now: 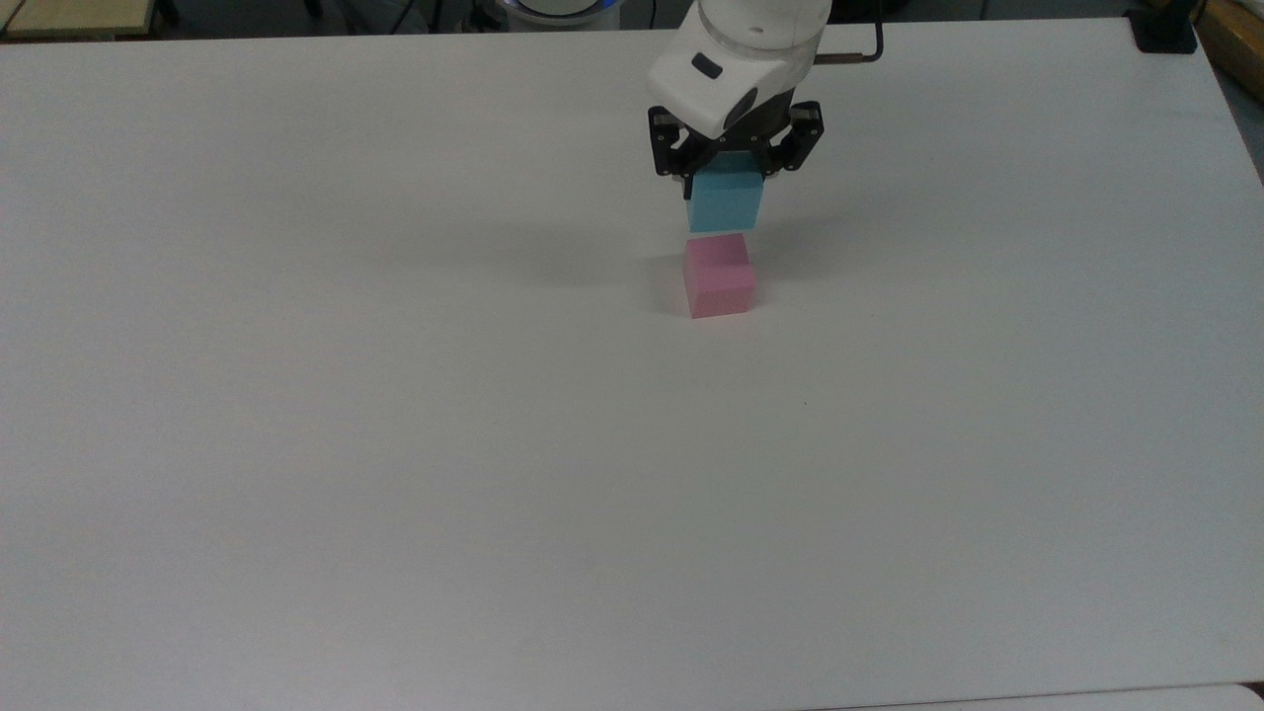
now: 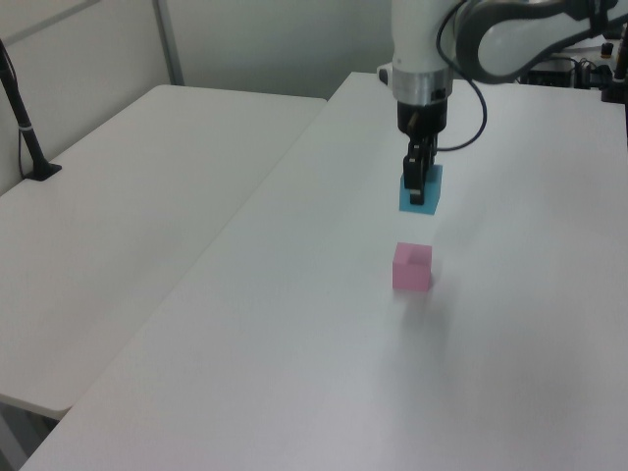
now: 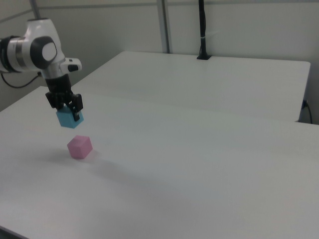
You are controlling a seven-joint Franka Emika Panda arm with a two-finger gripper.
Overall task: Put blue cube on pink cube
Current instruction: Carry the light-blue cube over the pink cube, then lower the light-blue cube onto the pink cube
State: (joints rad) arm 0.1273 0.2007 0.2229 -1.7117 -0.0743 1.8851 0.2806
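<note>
My gripper (image 1: pixel 728 188) (image 2: pixel 421 189) (image 3: pixel 69 115) is shut on the blue cube (image 1: pixel 726 204) (image 2: pixel 422 191) (image 3: pixel 69 119) and holds it in the air. The pink cube (image 1: pixel 719 276) (image 2: pixel 412 268) (image 3: pixel 79 147) rests on the white table (image 1: pixel 395 444). In the right view the blue cube hangs above and slightly to the left of the pink one, with a clear gap between them. The top view shows the blue cube's lower edge just over the pink cube's far edge.
A second white table (image 2: pixel 128 216) (image 3: pixel 214 79) adjoins this one. A black pole on a base (image 2: pixel 27 137) (image 3: pixel 202 30) stands on it. A black clamp (image 1: pixel 1163 30) sits at the top view's far right corner.
</note>
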